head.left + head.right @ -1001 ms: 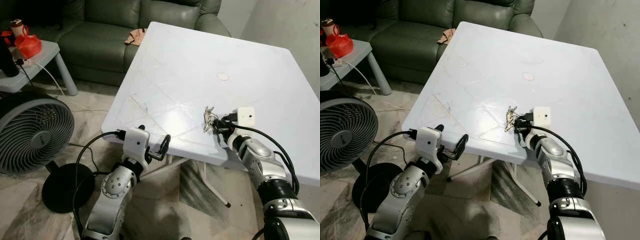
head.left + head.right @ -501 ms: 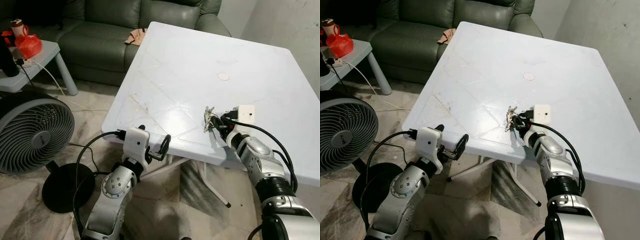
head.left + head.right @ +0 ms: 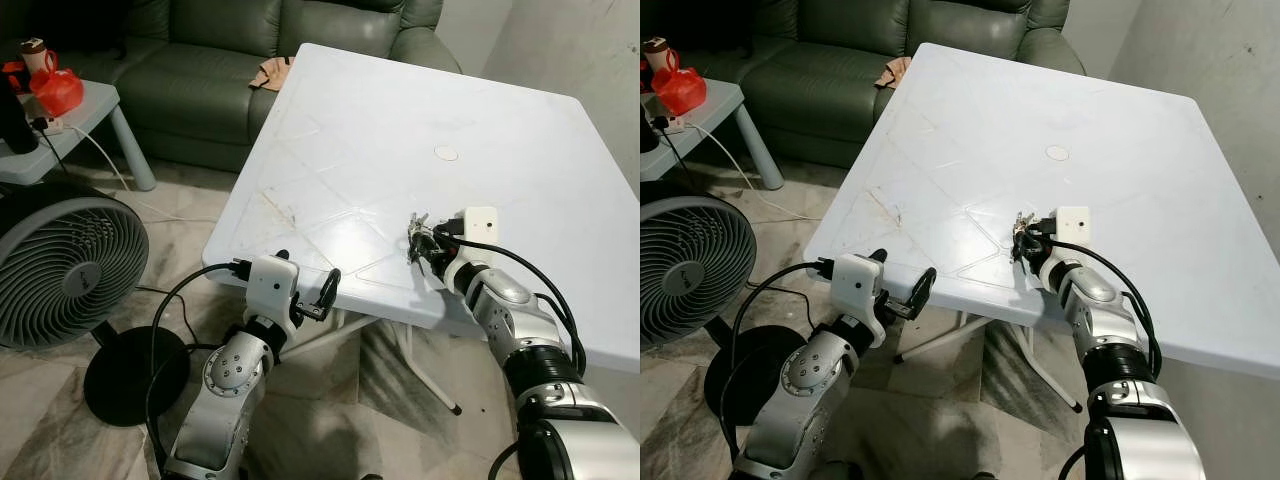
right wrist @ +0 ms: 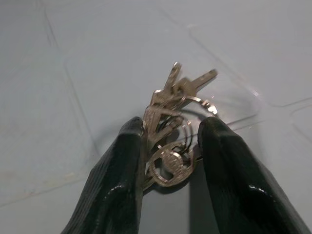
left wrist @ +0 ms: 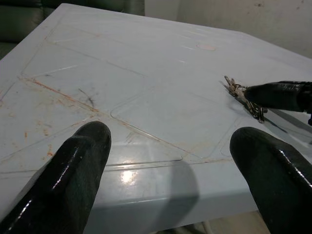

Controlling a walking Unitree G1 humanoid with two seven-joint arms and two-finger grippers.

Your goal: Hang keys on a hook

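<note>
A bunch of silver keys (image 3: 415, 233) on a ring lies on the white table (image 3: 400, 110) near its front edge. My right gripper (image 3: 428, 243) reaches over that edge. In the right wrist view its two black fingers (image 4: 122, 170) press in on both sides of the keys (image 4: 170, 126), which rest on the tabletop. My left gripper (image 3: 312, 285) is held open just above the table's front left edge, with nothing between its fingers (image 5: 78, 170). The left wrist view looks across the tabletop to the keys (image 5: 241, 95).
A small round mark (image 3: 446, 153) sits farther back on the table. A large floor fan (image 3: 60, 270) stands on the left. A green sofa (image 3: 220, 60) is behind the table, and a grey side table (image 3: 70, 115) carries a red object (image 3: 55, 90).
My right gripper has slid forward and to the left along the table, and its fingers have come in around the keys. The left arm has not moved.
</note>
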